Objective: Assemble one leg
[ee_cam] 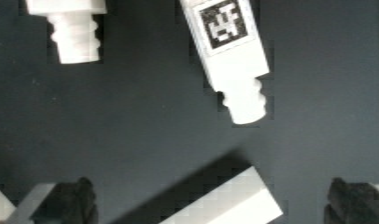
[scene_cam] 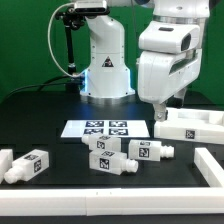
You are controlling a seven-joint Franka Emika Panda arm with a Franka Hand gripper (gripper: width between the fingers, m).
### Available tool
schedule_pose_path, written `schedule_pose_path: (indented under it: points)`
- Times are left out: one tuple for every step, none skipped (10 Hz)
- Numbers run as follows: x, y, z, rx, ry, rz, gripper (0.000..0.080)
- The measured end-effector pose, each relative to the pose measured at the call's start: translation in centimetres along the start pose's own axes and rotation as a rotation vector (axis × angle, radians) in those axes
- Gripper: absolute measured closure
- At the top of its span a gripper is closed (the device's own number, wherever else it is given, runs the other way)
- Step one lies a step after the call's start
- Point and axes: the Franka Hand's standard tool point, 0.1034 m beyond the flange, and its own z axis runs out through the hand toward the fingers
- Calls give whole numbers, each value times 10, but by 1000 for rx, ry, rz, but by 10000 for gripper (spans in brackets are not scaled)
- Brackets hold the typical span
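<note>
- Nearest the lens in the exterior view, the left leg (scene_cam: pixel 25 166) lies on its side at that view's left. It carries a black-and-white square tag (a pattern, not letters).
- Further right, the marker board (scene_cam: pixel 100 128) lies flat and shows a cluster of the same kind of tags.
- In front of the board lie the second leg (scene_cam: pixel 100 144) and the third leg (scene_cam: pixel 116 163), close together. Next comes the right leg (scene_cam: pixel 150 151). Each bears a tag too small to read.
- The table (scene_cam: pixel 45 120) is matte black. Behind it stands the arm's white base (scene_cam: pixel 105 65) with a small blue glow. A green backdrop lies at the exterior view's left and right.
- Two white blocks (scene_cam: pixel 195 125) sit at the exterior view's right edge.
- The tool (scene_cam: pixel 160 110) hangs above the table, behind and slightly right of the right leg, and apart from it.
- In the wrist view the tool's dark fingers (ee_cam: pixel 70 200) stand wide apart, open, and grip nothing.
- Ahead of them, well clear, lie the tagged leg (ee_cam: pixel 230 55) and the neighbouring leg (ee_cam: pixel 70 30). Their stub ends point toward the tool (which of the four these are, I cannot tell).
- A white slab corner (ee_cam: pixel 212 190) shows between the fingers; whether they touch it is unclear.
</note>
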Motion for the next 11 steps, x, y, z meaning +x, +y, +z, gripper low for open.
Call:
schedule_pose_path:
  points:
    - [0, 0, 0, -8, -8, -16, 150]
    - [0, 0, 0, -8, -8, -16, 150]
    - [0, 0, 0, -8, -7, -16, 150]
    - [0, 0, 0, -7, -7, -15, 150]
    - [0, 0, 1, -7, -8, -15, 150]
    - [-1, 0, 1, -7, -8, -16, 150]
    - [-9, 1, 7, -6, -8, -13, 150]
    - [-19, 2, 12, 0, -14, -4, 150]
    - [-28, 7, 18, -17, 5, -30, 150]
    - [-47, 17, 26, -15, 5, -83, 150]
    - [-64, 31, 31, -11, 0, -99, 150]
